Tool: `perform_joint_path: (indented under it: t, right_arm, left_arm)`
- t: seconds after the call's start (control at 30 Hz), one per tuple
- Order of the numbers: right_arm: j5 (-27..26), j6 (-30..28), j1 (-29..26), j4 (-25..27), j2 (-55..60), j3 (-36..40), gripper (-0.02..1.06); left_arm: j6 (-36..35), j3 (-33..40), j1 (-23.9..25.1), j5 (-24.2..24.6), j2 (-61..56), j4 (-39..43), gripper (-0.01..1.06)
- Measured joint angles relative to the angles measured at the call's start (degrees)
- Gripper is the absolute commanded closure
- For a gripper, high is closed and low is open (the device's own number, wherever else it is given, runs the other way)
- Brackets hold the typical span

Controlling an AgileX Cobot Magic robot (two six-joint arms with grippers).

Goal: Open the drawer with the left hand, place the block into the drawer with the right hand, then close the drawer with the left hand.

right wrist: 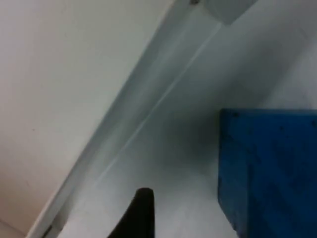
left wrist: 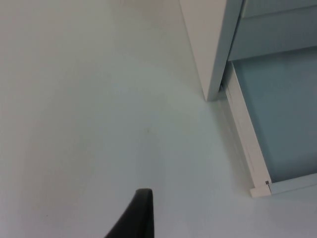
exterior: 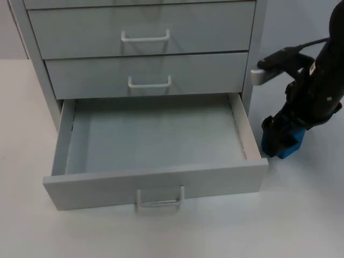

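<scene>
Nearest the camera in the top view, the pulled-out bottom drawer [exterior: 156, 145] fills the lower middle of the frame, its front panel and pale handle [exterior: 159, 199] facing forward and its grey floor bare, so the opening step looks done. Above it, the cabinet [exterior: 145, 48] carries two more drawers, both pushed in. At the right edge of the frame, just beyond the drawer's right wall, the right claw [exterior: 280, 138] is down at the white worktop [exterior: 301, 215], right at the blue block [exterior: 289, 145], which sits on the worktop outside the drawer. From the right wrist view the block [right wrist: 270, 168] stands close beside the drawer's side wall [right wrist: 148, 104], with one black fingertip [right wrist: 138, 213] to its side; that claw is still spread around the block, not yet pinching it. The left wrist view looks onto bare worktop [left wrist: 99, 109] by the cabinet's left corner [left wrist: 210, 49] and the drawer's left rail [left wrist: 245, 144], so the left arm appears to wait off to that side, and its claw is open. The step in hand seems to be the pick-up of the block. Next, the right arm would need a firm grip, a lift clear of the drawer's wall, and a carry leftward over the open drawer before letting go.
</scene>
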Motion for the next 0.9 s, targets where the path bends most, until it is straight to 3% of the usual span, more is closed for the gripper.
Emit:
perform_joint_path:
  t: [0.1, 0.13, 0.27, 0.3, 0.33, 0.63, 0.9]
  right_arm:
    - [-0.6, 0.0, 0.0, 0.0, 0.4, 0.0, 0.48]
    - [-0.7, 0.0, 0.0, 0.0, 0.4, 0.0, 0.48]
    - [-1.0, 0.3, 0.0, -0.1, 0.4, 0.0, 0.92]
    - [-1.0, 0.8, 0.0, -0.4, 0.4, 0.0, 0.92]
    - [-1.0, 1.1, 0.0, -0.5, 0.4, 0.0, 1.04]
    - [2.7, 4.9, 0.0, -1.5, -5.9, 0.0, 1.05]
    - [8.4, 12.2, 0.0, -1.5, -18.7, 0.0, 1.05]
  left_arm:
    - [0.0, 0.0, 0.0, 0.0, 0.0, 0.0, 0.0]
    - [0.0, 0.0, 0.0, 0.0, 0.0, 0.0, 0.0]
    - [0.0, 0.0, 0.0, 0.0, 0.0, 0.0, 0.0]
    - [0.0, 0.0, 0.0, 0.0, 0.0, 0.0, 0.0]
    - [0.0, 0.0, 0.0, 0.0, 0.0, 0.0, 0.0]
    - [0.0, 0.0, 0.0, 0.0, 0.0, 0.0, 0.0]
    - [0.0, 0.0, 0.0, 0.0, 0.0, 0.0, 0.0]
